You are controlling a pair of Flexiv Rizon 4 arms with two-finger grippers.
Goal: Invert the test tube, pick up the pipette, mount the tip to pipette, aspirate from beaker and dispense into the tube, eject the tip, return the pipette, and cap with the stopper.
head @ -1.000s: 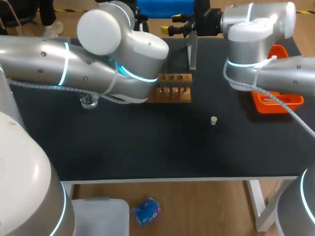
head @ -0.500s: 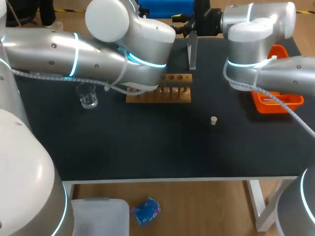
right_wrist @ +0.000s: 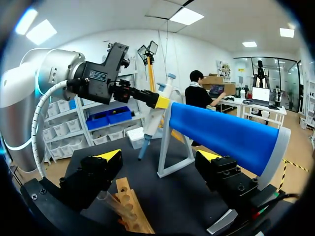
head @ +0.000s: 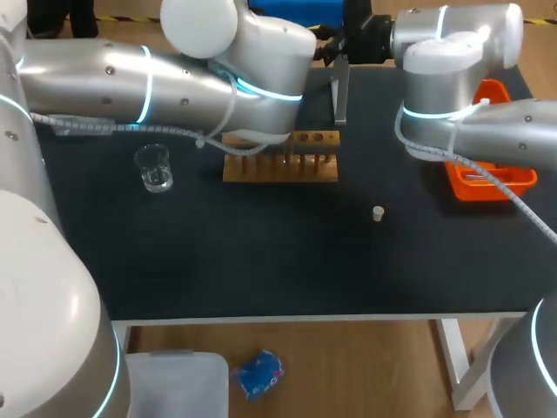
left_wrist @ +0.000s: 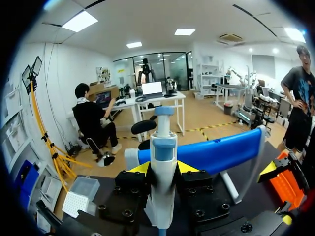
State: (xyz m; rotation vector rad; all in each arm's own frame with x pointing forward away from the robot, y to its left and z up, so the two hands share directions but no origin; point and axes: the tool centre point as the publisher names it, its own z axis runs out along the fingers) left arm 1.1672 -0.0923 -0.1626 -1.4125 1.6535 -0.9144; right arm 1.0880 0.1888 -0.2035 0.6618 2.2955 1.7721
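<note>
My left gripper [left_wrist: 163, 169] is shut on the white and blue pipette [left_wrist: 162, 147], held upright in front of the blue bar of the pipette stand [left_wrist: 216, 153]. The right wrist view shows that same gripper [right_wrist: 158, 102] from the side, with the pipette [right_wrist: 153, 120] hanging point down above the table. My right gripper [right_wrist: 160, 157] is open and holds nothing, close to the stand at the back of the table. A clear test tube [right_wrist: 107, 200] sits in the wooden rack [head: 283, 164]. The glass beaker [head: 155, 168] stands left of the rack. The small stopper [head: 378, 212] lies further forward, to the right.
An orange tray [head: 487, 178] sits at the right edge under my right arm. A box of tips [left_wrist: 81, 195] lies at the back left. The stand's grey frame [head: 339, 87] rises behind the rack.
My left arm has swung toward the back, uncovering the rack's left end and the beaker. The right arm has stayed where it was.
</note>
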